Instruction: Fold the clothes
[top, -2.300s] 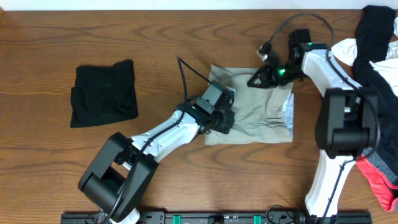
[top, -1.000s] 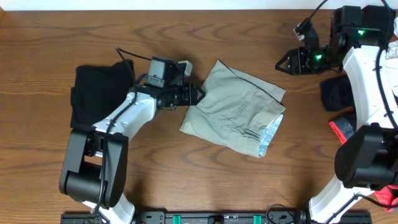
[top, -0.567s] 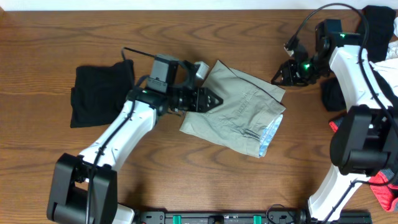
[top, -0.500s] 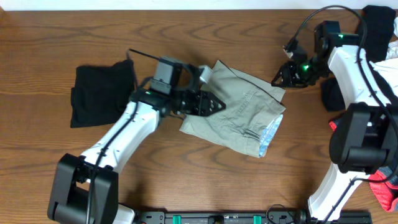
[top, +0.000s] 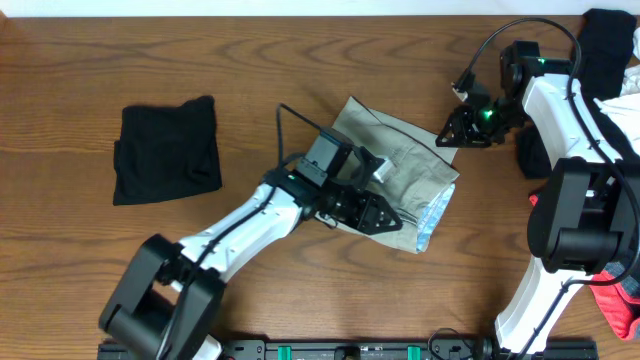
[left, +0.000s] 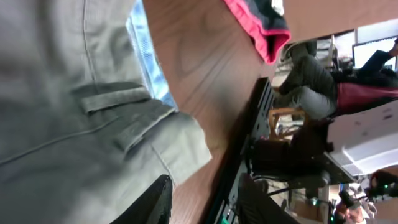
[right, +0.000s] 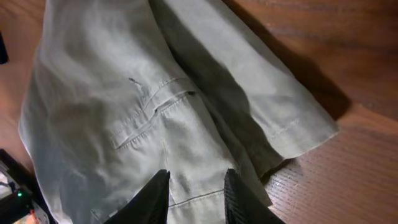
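**Shorts folded once or more, both arms over them**

Position: the khaki-green shorts (top: 405, 165) lie mid-counter (top: 300, 45) as a flat, nearly square parcel turned cornerwise, so no strong long axis. Pale blue waistband lining shows along the edge facing the right arm's side, near the front.

Key relation: the left gripper (top: 385, 222) sits over the parcel's front part, cloth directly beneath and the front corner just ahead of its tips. The right gripper (top: 445, 135) hangs at the far right corner, the cloth spreading away towards the left arm. Each arm is nearest its own corner, the two being adjacent.

Jaws: in the left wrist view the left gripper (left: 205, 202) has its jaws partly open above a hem corner, with bare wood in the gap. In the right wrist view the right gripper (right: 196, 193) has its jaws narrowly parted above flat cloth. Neither visibly grips anything.

Appearance: soft cotton with stitched seams, a pocket welt and a belt loop. Layers lie smooth with mild creasing.

Other clothes: a folded black garment (top: 165, 152) lies well apart on the left. Coral-pink (top: 615, 300), black and white pieces are heaped at the right edge.

Judgement: a further fold or a move to the stack probably follows.
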